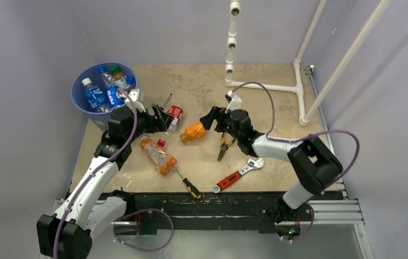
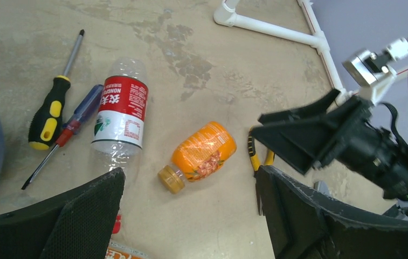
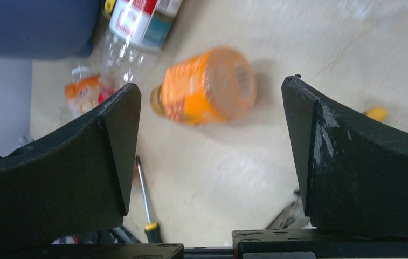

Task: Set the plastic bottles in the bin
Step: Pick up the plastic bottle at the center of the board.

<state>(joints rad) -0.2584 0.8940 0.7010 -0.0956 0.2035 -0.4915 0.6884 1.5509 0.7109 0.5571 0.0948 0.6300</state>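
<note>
Left claw (image 1: 161, 118) wide open, empty, right claw (image 1: 210, 117) wide open, empty, pointing toward each other

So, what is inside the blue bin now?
Several plastic bottles lie in the bin, two with blue labels. They cover its floor, and the left arm hides part of its near rim.

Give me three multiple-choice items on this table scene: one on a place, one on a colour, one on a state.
1. The orange bottle lies: A on the floor; B on the table; C on a shelf.
2. The wrench handle is: A blue; B yellow; C red.
3. The right pincer is: A open, empty; B shut, empty; C shut on a cup.
Key: B, it rests on bare tabletop; C, the grip shows red; A, its jaws stand wide apart, gripping nothing.
</note>
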